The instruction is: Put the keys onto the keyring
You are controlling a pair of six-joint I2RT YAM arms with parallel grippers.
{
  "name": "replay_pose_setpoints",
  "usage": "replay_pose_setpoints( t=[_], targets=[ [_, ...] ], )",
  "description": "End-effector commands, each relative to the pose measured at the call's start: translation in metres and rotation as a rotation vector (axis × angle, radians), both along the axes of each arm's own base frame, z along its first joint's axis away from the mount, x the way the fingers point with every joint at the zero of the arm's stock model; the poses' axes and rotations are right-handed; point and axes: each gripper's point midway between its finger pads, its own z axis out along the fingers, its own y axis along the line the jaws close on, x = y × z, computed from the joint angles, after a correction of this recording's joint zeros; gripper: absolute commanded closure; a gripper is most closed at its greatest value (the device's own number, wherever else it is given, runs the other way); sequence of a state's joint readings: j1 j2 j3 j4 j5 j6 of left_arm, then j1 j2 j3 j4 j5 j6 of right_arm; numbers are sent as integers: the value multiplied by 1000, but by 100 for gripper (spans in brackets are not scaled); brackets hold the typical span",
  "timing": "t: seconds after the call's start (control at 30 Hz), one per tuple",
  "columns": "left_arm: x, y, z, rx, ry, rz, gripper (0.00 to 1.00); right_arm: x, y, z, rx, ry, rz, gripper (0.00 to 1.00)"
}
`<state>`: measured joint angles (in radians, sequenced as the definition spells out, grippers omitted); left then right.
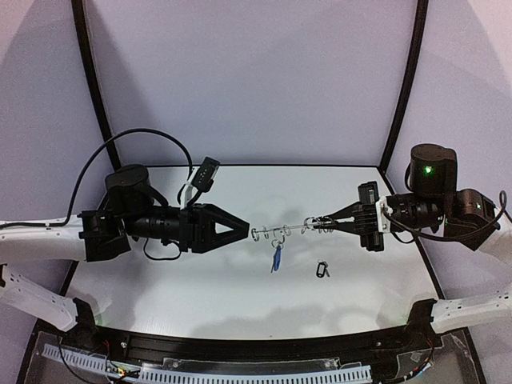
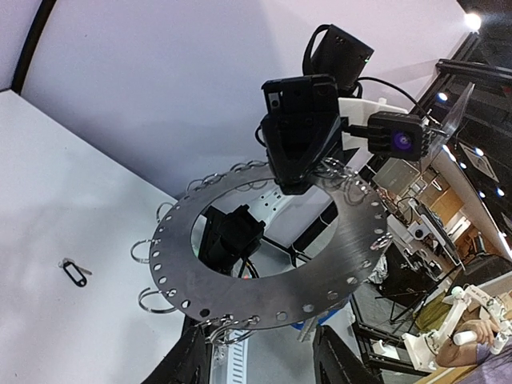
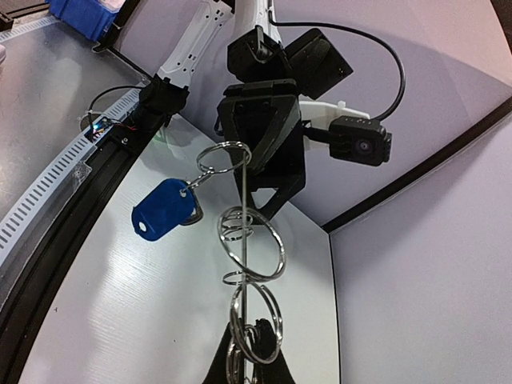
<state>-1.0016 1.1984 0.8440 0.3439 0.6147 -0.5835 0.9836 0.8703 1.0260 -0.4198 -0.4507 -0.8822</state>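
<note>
Right gripper [image 1: 320, 224] — tight on keyring [image 2: 264, 300]

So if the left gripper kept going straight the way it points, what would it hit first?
The keyring: its near rim sits between the left gripper's open fingers. Straight beyond, the right gripper clamps the far rim, so that would probably come next.

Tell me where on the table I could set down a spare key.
Free: the far strip of table between the keyring and the back wall, and the near strip between the black key and the front rail. Crowded: the middle, between left claw and right claw, where the blue-tagged key hangs.
</note>
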Motion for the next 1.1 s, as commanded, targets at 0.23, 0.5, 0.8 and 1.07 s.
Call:
replay_pose_setpoints(
  t=[0.23, 0.5, 0.8, 1.07],
  targets=[
    [-8, -11, -5, 1, 50, -102, 63, -2, -2, 21, 55, -21, 1, 100],
    [-10, -14, -2, -20, 63, -132, 72, -2, -2, 20, 53, -17, -3, 100],
    [-13, -13, 2, -35, 64, -146, 79, 0, -1, 19, 48, -12, -7, 100],
    [-11, -14, 2, -35, 66, -134, 98, -1, -1, 17, 45, -6, -4, 100]
  ],
)
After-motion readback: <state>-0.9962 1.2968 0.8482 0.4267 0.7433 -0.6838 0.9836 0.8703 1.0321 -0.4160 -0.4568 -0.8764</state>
